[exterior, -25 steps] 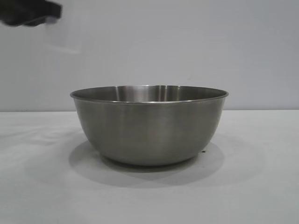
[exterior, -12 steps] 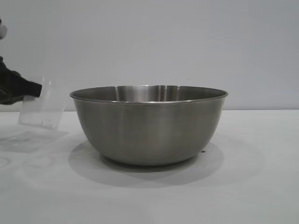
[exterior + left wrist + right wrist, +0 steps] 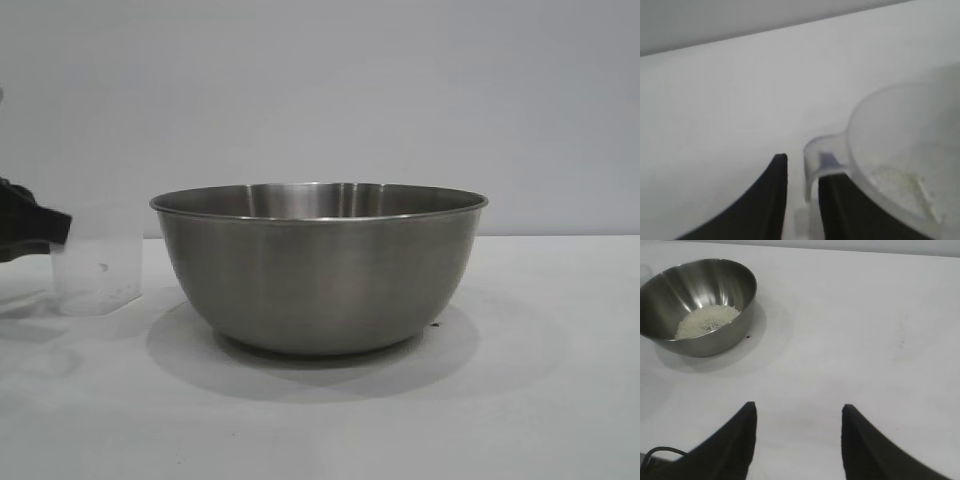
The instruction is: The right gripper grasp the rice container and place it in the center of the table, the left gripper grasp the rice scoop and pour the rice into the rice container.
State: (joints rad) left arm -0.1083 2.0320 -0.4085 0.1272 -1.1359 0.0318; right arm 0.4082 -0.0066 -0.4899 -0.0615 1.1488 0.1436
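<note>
Scoop (image 3: 97, 272): upright on desk (image 3: 540, 400) just left of bowl (image 3: 318, 268), rice (image 3: 707, 320) inside bowl; left gripper (image 3: 802, 200) jaws straddling its handle; right gripper (image 3: 799, 440) apart.

plain pale wall (image 3: 400, 90), small dark speck (image 3: 437, 324)

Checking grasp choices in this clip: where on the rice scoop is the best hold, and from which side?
By the small handle tab at the rim of the rice scoop, approached from the side away from the rice container. The left gripper has that tab between its fingers, while the scoop stands upright on the table.
</note>
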